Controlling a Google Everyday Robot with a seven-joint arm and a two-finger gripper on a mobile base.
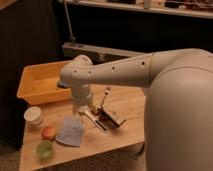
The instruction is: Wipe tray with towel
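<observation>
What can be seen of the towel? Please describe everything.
The towel is a soft, pale blue-grey cloth, roughly square, lying flat on the wooden table, outside the tray. An orange ball sits close beside it. The open pincer hangs near its other side; nothing holds it.

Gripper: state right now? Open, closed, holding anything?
Gripper: open, holding nothing, well above the table just right of the towel.
</observation>
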